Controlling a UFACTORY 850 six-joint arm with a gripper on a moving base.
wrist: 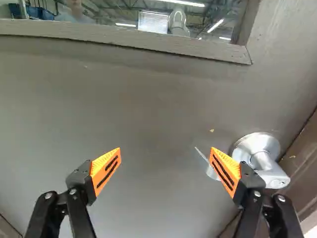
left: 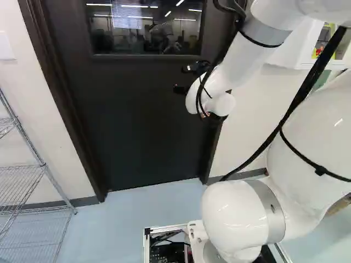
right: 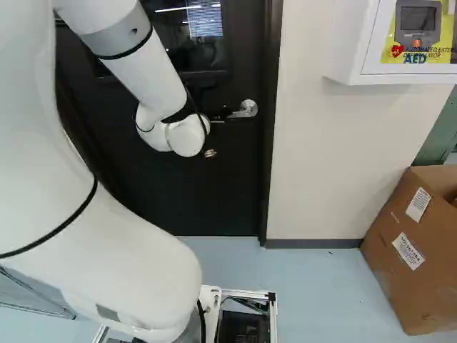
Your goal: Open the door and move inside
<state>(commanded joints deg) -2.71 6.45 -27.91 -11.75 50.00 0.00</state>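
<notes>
The dark door point(left: 148, 120) stands closed in its frame, with a window in its upper half. Its silver lever handle point(right: 247, 109) is near the door edge beside the light wall. In the left base view my gripper point(left: 181, 89) shows only in part, in front of the door and mostly hidden by the wrist. In the wrist view the gripper point(wrist: 165, 153) is open, its orange pads wide apart with the door and its handle beyond. One finger overlaps the handle point(wrist: 256, 145) and hides part of its lever; whether they touch I cannot tell.
A wire shelf point(left: 41, 164) stands by the wall left of the door. At the right of the right base view are a cardboard box point(right: 410, 257) on the floor and a white wall cabinet point(right: 350, 43). The door frame point(right: 271, 143) borders the handle side.
</notes>
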